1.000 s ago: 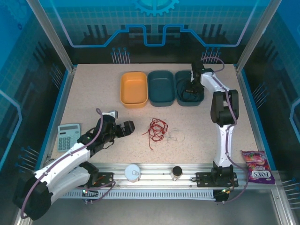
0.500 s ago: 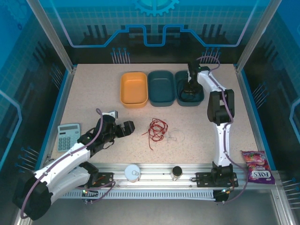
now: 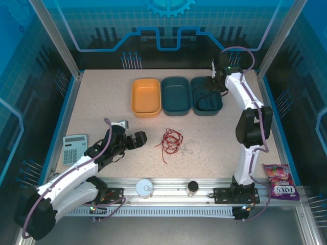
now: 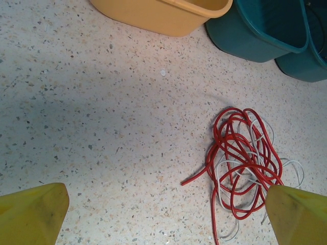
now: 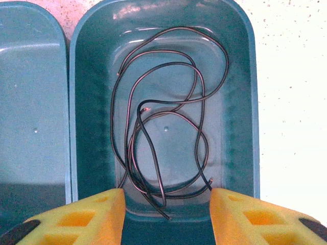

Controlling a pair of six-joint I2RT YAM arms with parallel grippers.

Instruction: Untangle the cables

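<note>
The black cable (image 5: 163, 117) lay coiled on the floor of the right-hand teal bin (image 5: 251, 102), mid-frame in the right wrist view. The right gripper (image 5: 166, 206) hung over the bin's near end at the bottom of that frame, fingers partly spread and gripping nothing. One cable end lay right under the gap, so a downward drift could snag it and drag the coil out.

In the left wrist view, the red cable (image 4: 240, 158) and the pale cable (image 4: 295, 168) sat tangled together at lower right on the table (image 4: 102, 127). The left gripper (image 4: 163, 214), spread wide and empty, had both fingertips clear of the tangle (a pinch on it would probably catch both strands and tighten the snarl).

Counted: three cables, one black, one red, one pale; three bins, an orange bin (image 3: 145, 97) and two teal; two grippers.
</note>
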